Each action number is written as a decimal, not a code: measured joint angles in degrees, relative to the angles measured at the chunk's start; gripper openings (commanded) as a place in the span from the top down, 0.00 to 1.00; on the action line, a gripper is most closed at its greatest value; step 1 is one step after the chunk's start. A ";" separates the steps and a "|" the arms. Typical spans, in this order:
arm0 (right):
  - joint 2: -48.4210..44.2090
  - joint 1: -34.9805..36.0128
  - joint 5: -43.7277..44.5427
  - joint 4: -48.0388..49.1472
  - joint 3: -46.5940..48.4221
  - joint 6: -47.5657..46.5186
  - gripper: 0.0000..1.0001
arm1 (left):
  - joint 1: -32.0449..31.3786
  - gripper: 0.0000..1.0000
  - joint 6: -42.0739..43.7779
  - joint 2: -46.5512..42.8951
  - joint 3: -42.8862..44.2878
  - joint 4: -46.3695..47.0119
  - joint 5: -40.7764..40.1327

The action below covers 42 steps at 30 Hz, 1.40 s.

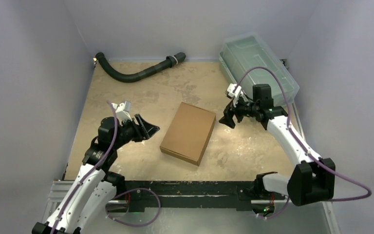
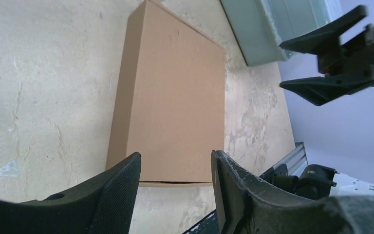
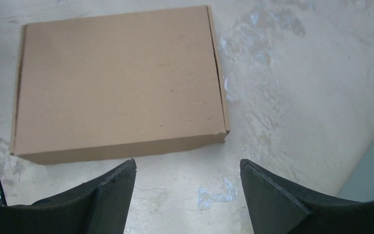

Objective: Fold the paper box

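The paper box (image 1: 188,132), shallow, rectangular and of plain brown corrugated cardboard, lies closed and flat in the middle of the beige mottled surface (image 1: 146,92), turned a little against its edges. The left end effector (image 1: 152,129) is just beside the box, toward the left edge, with its fingers apart. The right end effector (image 1: 225,119) is near the box's far right corner, its fingers wide apart. A clear greenish plastic bin (image 1: 258,63) stands at the far right corner.
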 measured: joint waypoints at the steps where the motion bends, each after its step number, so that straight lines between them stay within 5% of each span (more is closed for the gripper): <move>1: -1.20 -0.28 -1.11 -0.70 0.00 -1.53 0.22 | 0.00 0.46 0.00 0.76 -0.17 0.39 0.74; 7: -4.83 -0.83 -9.42 -6.43 -1.88 -17.31 0.75 | -1.18 0.48 0.59 5.33 -0.33 0.63 0.85; 17: -1.64 10.38 -4.44 -12.59 -9.60 -44.48 1.00 | -1.99 0.52 -1.16 11.69 -3.63 4.94 -7.87; 22: 3.23 15.19 -2.64 -17.25 -10.03 -57.13 1.00 | -1.99 0.58 -5.05 15.50 -8.41 10.14 -10.69; 28: 4.35 22.64 0.02 -15.45 -11.50 -57.86 1.00 | -1.99 0.73 -7.19 21.42 -12.00 16.33 -11.69; 36: 8.26 36.06 15.67 4.35 -12.04 -35.82 1.00 | -3.06 0.78 -7.30 33.20 -13.55 26.91 -8.59; 42: 10.05 36.46 25.29 10.71 -12.35 -21.49 0.94 | -4.17 0.76 -7.37 36.52 -13.60 30.67 -9.68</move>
